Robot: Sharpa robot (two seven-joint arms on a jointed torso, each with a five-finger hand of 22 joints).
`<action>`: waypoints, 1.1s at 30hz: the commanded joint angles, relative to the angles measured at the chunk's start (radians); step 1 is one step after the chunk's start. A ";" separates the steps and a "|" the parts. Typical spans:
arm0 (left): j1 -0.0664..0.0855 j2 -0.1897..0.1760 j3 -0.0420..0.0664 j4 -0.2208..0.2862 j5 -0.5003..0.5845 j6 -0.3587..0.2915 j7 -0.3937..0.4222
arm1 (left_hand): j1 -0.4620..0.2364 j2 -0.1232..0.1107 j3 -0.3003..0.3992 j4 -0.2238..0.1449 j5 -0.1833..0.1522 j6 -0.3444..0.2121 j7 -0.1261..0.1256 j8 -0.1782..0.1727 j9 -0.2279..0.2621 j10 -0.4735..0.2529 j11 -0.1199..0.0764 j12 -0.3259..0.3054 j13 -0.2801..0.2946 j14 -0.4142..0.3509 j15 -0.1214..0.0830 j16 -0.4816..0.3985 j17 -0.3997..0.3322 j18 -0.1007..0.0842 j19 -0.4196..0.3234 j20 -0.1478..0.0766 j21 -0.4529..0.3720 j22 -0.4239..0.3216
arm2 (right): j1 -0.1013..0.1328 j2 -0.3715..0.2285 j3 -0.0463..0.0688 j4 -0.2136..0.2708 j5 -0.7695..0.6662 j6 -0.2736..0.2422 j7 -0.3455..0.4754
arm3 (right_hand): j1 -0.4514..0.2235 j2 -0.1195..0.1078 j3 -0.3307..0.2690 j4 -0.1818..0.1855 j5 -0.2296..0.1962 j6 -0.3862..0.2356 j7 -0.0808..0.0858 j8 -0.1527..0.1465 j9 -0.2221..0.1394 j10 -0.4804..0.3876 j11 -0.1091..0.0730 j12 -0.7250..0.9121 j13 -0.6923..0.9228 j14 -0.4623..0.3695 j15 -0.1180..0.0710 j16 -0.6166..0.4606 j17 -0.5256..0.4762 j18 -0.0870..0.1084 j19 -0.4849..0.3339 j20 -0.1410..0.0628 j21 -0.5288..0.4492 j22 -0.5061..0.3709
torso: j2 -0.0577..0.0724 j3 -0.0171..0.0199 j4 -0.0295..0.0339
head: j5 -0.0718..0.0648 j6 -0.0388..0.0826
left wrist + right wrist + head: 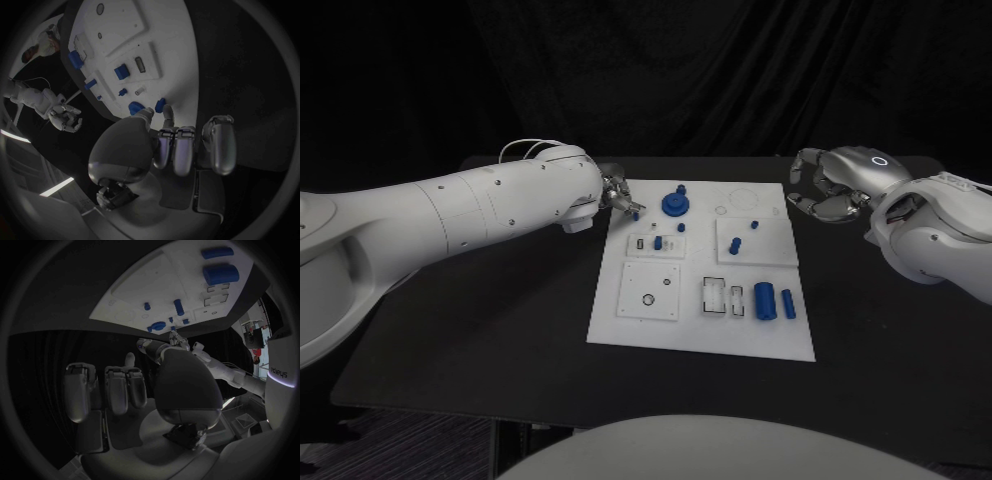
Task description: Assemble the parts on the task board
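The task board [701, 330] lies in the middle of the black table [473, 340], its long side running away from the robot; it carries raised white square plates and shallow recesses. Near the board's front right, a large blue cylinder [764, 300] and a slimmer blue cylinder [789, 303] lie side by side, just beside 2 rectangular slots [724, 297]; whether these cylinders rest in recesses cannot be told. At the far end a round blue gear-like part [675, 207] stands on the board, with small blue pieces [656, 242] close by, one of them on the left plate, and 2 more small blue pegs [734, 242] on the right plate.

The left hand [620, 196] is at the board's far left corner, near the gear-like part; in the left wrist view its fingers [178, 150] are loosely curled, their tips close above a small blue peg beside that part, and nothing is seen between them; touching or not cannot be told.

The right hand [831, 188] is off the board's far right corner, well apart from the parts, fingers curled inward and holding nothing.
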 commanded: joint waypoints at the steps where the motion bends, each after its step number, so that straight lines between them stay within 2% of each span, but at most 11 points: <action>1: -0.002 0.004 0.001 -0.002 0.005 0.016 0.017 | 0.012 -0.001 0.010 -0.001 0.002 0.008 0.002 -0.005 -0.002 0.103 0.006 0.003 0.263 0.104 0.005 0.003 0.263 0.000 0.000 0.005 -0.007 0.191 | -0.002 0.000 0.001 0.000 -0.006 0.008 -0.017 | 0.010 0.001 -0.005 0.000 0.001 0.007 0.001 -0.002 -0.001 0.106 -0.007 0.003 0.263 0.105 -0.008 0.003 0.263 0.011 0.066 -0.008 0.000 0.238 | 0.000 -0.0002 0.0004 | 0.000 0.000; 18: -0.006 0.006 0.001 -0.008 0.005 0.030 0.020 | 0.042 0.002 0.029 -0.017 0.002 0.014 0.001 -0.016 -0.009 0.103 0.005 0.003 0.263 0.104 0.004 0.003 0.263 0.002 -0.004 0.006 -0.015 0.190 | -0.002 0.001 0.001 -0.001 -0.006 0.012 -0.019 | 0.022 0.005 -0.005 -0.006 0.001 0.017 -0.001 -0.005 -0.006 0.106 -0.008 0.003 0.263 0.105 -0.009 0.003 0.263 0.011 0.065 -0.009 0.000 0.238 | 0.001 0.0003 -0.0011 | -0.001 0.000; 33: -0.007 0.006 0.001 -0.008 0.006 0.039 0.027 | 0.080 0.002 0.079 -0.042 0.005 0.018 -0.001 -0.033 -0.019 0.103 0.003 0.003 0.263 0.104 0.003 0.003 0.263 0.002 -0.006 0.004 -0.021 0.189 | -0.003 0.000 0.001 0.000 -0.006 0.015 -0.027 | 0.032 0.008 -0.004 -0.012 0.001 0.024 -0.001 -0.008 -0.009 0.106 -0.008 0.003 0.263 0.105 -0.010 0.003 0.263 0.012 0.064 -0.009 -0.002 0.238 | 0.000 0.0006 0.0001 | -0.001 0.000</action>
